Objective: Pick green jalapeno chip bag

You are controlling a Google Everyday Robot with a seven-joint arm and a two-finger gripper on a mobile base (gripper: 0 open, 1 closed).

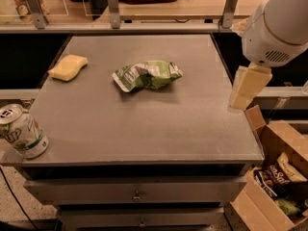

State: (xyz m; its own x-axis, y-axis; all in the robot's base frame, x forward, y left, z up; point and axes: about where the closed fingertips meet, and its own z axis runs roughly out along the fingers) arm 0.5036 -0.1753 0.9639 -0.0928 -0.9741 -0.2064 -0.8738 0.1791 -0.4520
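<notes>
Looking down on the grey tabletop (144, 124), you see the green jalapeno chip bag (147, 75) lying crumpled a little behind the centre, its white-lettered end turned toward the left, with bare surface all around it. The yellow sponge (68, 67) rests to its left near the left edge, well apart from the bag; the green-and-white soda can (21, 131) stands at the near left corner. Your gripper (240, 99) hangs at the right edge of the tabletop, below the white arm housing (276, 28), cream-coloured and pointing down and slightly left, to the right of the bag and well apart from it; whether it is parted or closed you cannot tell from this angle. Beside the tabletop, at lower right, an open cardboard box (269, 138) holds dark snack bags (279, 174), and drawers (134, 192) sit beneath the tabletop
</notes>
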